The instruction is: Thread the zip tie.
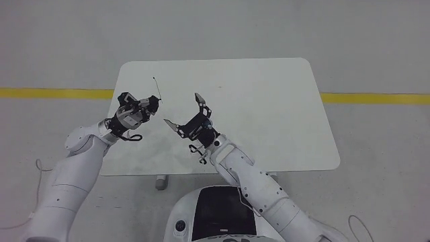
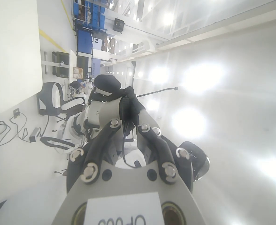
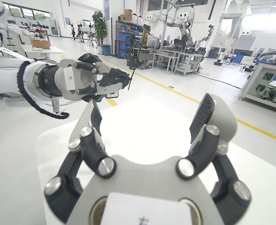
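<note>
My left gripper [image 1: 149,102] hovers above the near left part of the white table [image 1: 269,107], shut on a thin black zip tie [image 1: 156,87] that sticks out from its fingertips toward the table's far side. The right wrist view shows that gripper [image 3: 119,79] side-on with the zip tie [image 3: 131,79] held upright in it. From the left wrist view the zip tie [image 2: 156,91] runs out past the black-padded fingertips [image 2: 131,99]. My right gripper [image 1: 183,113] is just to the right of it, raised and open, its ribbed pads [image 3: 200,115] wide apart with nothing between them.
The table's bare white top is well below the right gripper. Yellow floor lines [image 1: 376,97] run past the table on both sides. Benches, shelves and other robots stand far off in the room.
</note>
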`<state>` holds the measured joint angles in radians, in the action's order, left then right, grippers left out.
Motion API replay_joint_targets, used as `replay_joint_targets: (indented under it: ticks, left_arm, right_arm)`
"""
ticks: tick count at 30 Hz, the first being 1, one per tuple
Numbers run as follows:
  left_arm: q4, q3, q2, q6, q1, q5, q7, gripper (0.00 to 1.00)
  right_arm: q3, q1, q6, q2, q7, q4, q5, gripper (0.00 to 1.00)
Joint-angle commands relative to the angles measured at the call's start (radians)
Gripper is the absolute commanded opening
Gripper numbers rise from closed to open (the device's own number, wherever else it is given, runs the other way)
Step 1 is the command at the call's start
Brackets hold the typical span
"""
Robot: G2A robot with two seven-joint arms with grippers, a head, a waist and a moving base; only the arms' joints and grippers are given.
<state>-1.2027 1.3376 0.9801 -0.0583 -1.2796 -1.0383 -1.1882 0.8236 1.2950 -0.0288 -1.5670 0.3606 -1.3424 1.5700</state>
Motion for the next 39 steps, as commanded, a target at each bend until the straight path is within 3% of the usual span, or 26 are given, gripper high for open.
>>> replay_joint_targets:
  ticks: [1, 6, 11, 12, 18, 26, 30, 32, 36, 39]
  left_arm:
    - [-0.003, -0.006, 0.003, 0.025, -0.004, -0.019, 0.025, 0.0]
    - [0.014, -0.011, 0.008, 0.146, -0.006, -0.117, 0.029, 0.0]
    - [0.022, -0.014, 0.012, 0.194, -0.012, -0.166, 0.028, 0.0]
    - [0.019, -0.012, 0.012, 0.178, -0.011, -0.152, 0.023, 0.0]
    - [0.017, -0.013, 0.012, 0.18, -0.011, -0.155, 0.028, 0.0]
    - [0.001, -0.014, 0.015, 0.339, -0.022, -0.259, 0.023, 0.0]
    - [0.009, -0.011, 0.015, 0.394, -0.018, -0.281, 0.014, 0.0]
    - [0.014, -0.018, 0.015, 0.398, -0.017, -0.295, 0.009, 0.0]
    - [0.027, -0.044, 0.014, 0.398, -0.011, -0.339, 0.006, 0.0]
    - [0.031, -0.058, 0.008, 0.398, -0.003, -0.344, 0.003, 0.0]
  right_arm:
    - [0.004, 0.002, 0.012, 0.0, 0.011, -0.001, 0.0, 1.0]
    - [-0.023, -0.029, 0.06, -0.003, 0.09, 0.069, 0.0, 1.0]
    - [-0.085, -0.088, 0.131, -0.012, 0.143, 0.166, 0.0, 1.0]
    - [-0.091, -0.095, 0.143, -0.013, 0.144, 0.175, 0.0, 1.0]
    - [-0.091, -0.095, 0.143, -0.013, 0.144, 0.175, 0.0, 1.0]
    - [-0.13, -0.122, 0.214, 0.0, 0.151, 0.188, 0.0, 1.0]
    - [-0.147, -0.133, 0.245, 0.0, 0.168, 0.199, 0.0, 1.0]
    - [-0.15, -0.135, 0.248, -0.002, 0.184, 0.202, 0.0, 1.0]
    - [-0.157, -0.142, 0.256, -0.004, 0.221, 0.213, 0.0, 0.68]
    - [-0.164, -0.147, 0.258, -0.007, 0.242, 0.22, 0.0, 0.61]
